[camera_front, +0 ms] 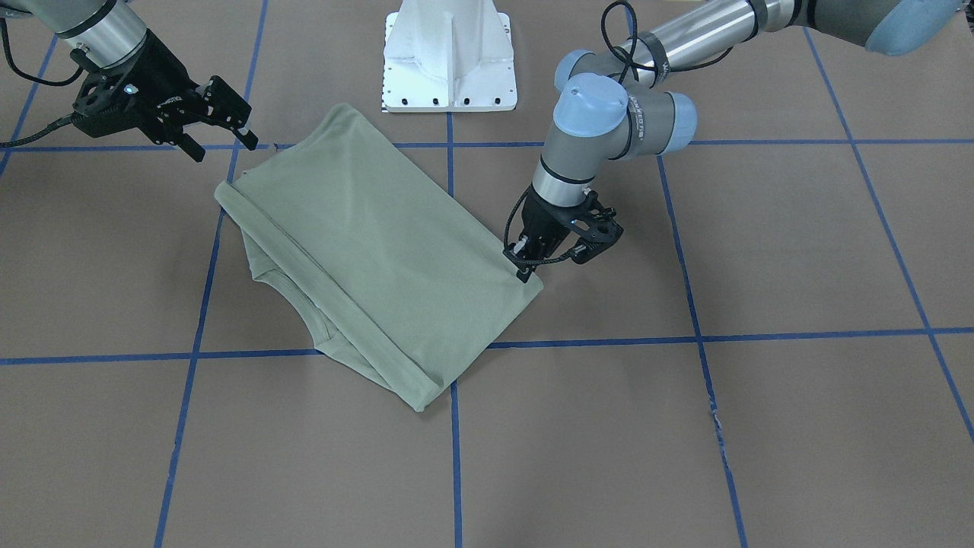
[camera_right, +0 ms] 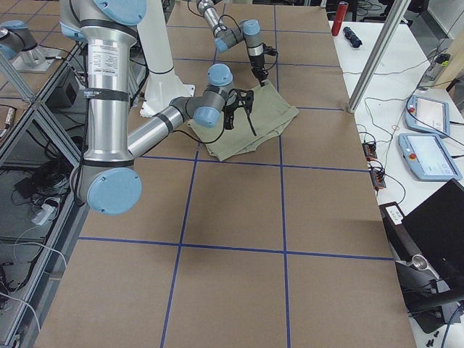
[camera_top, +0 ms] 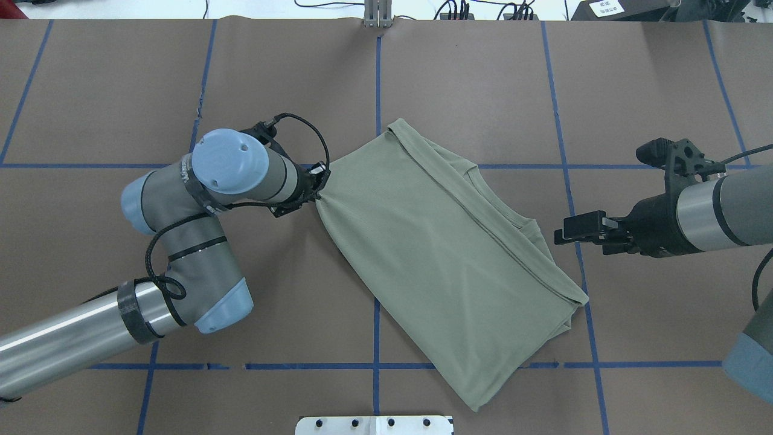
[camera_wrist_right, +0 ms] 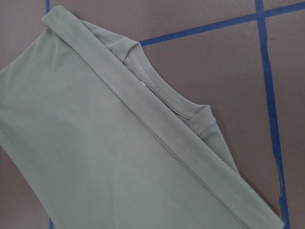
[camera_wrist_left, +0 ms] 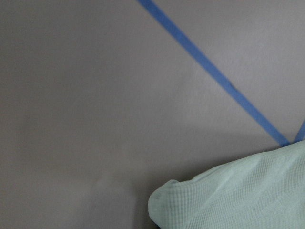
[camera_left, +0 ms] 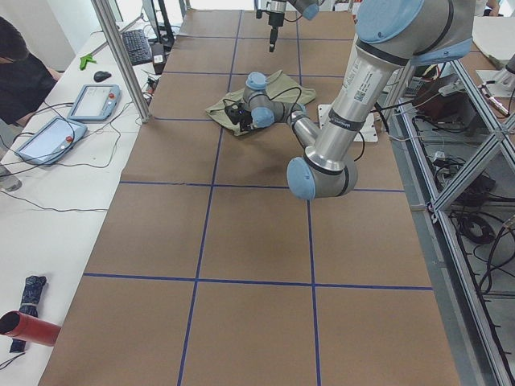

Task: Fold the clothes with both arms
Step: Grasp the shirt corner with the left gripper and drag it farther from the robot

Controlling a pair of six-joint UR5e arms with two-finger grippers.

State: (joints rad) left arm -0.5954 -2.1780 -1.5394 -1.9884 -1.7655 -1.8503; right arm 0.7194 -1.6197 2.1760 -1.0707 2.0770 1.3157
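brown surface (camera_front: 761,251) bears a folded sage-green knit shirt (camera_front: 380,236); left fingers (camera_front: 525,269) pinch its corner, likely to drag it; right fingers (camera_front: 228,103) hover spread, empty.

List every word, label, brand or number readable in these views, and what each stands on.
No text can be read with certainty.
On the right gripper, white lettering: too small to read.
On a black box in the overhead view, a white label: too blurred.
On the right arm, small print around its upright tube: too small.
On the shirt: no readable print shows.
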